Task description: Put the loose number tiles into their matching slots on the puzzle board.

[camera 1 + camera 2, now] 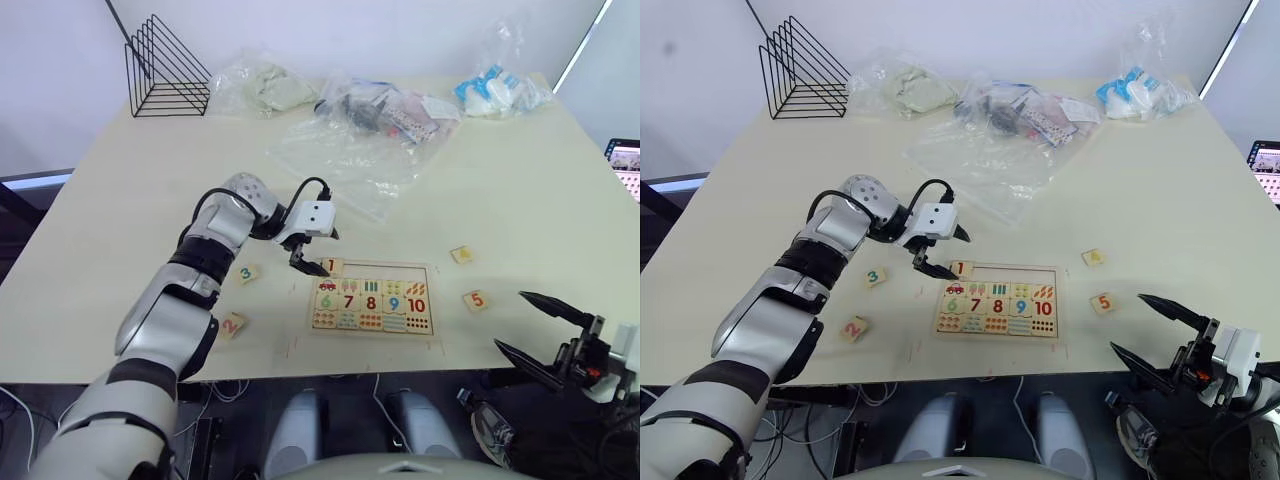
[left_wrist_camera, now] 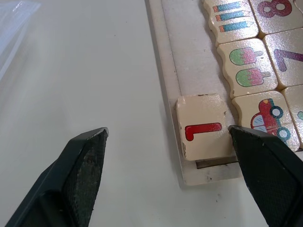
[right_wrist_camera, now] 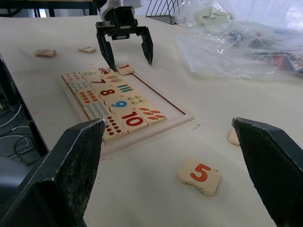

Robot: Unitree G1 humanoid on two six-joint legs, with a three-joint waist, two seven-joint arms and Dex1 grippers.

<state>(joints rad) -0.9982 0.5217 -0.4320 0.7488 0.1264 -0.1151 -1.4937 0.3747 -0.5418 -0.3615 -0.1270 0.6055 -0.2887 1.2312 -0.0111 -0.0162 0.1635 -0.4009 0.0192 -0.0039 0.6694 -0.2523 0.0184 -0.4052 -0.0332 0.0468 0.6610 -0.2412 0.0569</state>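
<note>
Cream table [image 1: 520, 190], puzzle board [image 1: 372, 302] reading 6–10, left claw [image 1: 312, 258] spread over tile "1" [image 1: 332, 266], right claw [image 1: 540, 330] spread near "5" [image 1: 476, 299].

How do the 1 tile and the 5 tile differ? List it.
The 1 tile sits at the puzzle board's corner, partly on the rim and tilted; the 5 tile lies flat on the table, apart from the board. The 1 lies between the left hand's open fingers; the 5 lies before the open right hand, untouched. Both are light-wood squares with red digits.
</note>
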